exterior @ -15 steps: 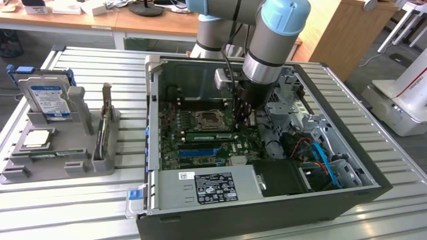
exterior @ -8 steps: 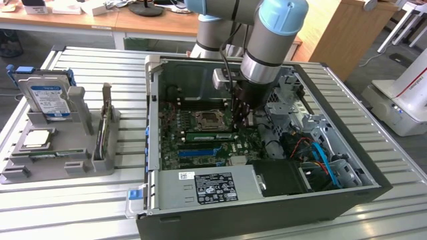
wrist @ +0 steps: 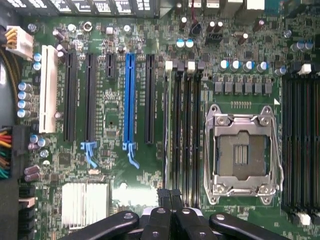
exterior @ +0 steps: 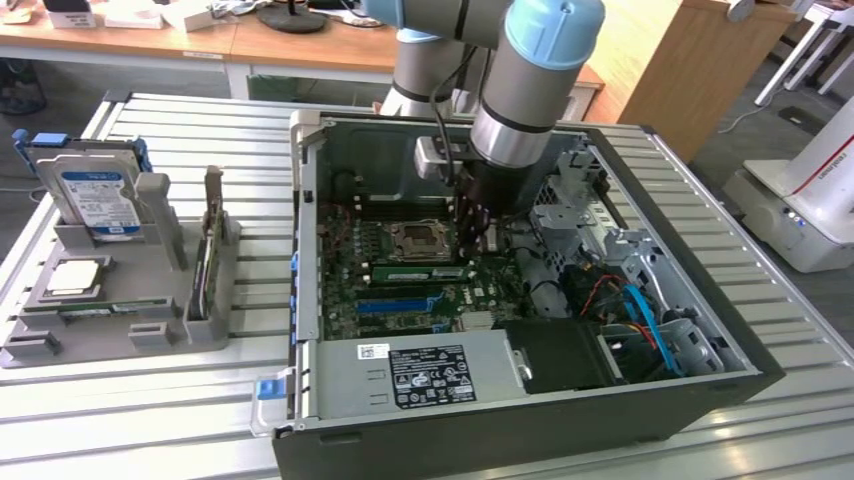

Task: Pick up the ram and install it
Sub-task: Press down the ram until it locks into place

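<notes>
**End effector closed over the memory slots**

I see the end effector (wrist: 171, 200) pressed together, touching the ram's (wrist: 165, 135) top edge; the ram stands seated in a slot beside the processor socket (wrist: 242, 152) inside the computer case (exterior: 694, 400).

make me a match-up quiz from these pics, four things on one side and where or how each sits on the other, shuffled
Things:
1. ram
2. hard drive
3. processor chip
4. gripper

Place or state:
a. lying flat in the grey holder
b. shut, over the motherboard
c. standing on edge in the grey holder
d. on the motherboard, beside the empty socket

Pairs: 1-d, 2-c, 3-a, 4-b
</notes>
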Tool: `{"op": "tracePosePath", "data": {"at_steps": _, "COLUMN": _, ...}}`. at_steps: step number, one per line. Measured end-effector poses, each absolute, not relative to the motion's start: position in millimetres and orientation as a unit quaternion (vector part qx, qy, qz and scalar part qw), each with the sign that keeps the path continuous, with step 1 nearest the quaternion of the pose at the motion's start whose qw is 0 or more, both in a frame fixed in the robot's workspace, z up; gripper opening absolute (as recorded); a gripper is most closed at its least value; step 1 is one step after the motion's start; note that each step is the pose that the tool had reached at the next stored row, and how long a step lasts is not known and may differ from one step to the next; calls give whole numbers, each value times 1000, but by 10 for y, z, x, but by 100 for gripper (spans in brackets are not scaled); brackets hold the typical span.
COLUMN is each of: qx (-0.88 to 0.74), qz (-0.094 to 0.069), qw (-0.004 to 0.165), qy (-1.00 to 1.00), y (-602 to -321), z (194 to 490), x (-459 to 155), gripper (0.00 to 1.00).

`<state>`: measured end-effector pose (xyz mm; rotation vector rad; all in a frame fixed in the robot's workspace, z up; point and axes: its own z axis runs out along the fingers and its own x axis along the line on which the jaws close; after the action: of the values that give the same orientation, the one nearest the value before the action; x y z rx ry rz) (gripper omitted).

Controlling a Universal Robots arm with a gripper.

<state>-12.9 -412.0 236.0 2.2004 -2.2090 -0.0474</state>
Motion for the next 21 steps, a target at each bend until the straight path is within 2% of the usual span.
{"op": "tracePosePath", "data": {"at_steps": 21, "qx": 706, "qz": -14, "qw": 11, "qy": -708, "y": -4120, "z": 2360, "x": -517, "gripper": 11}}
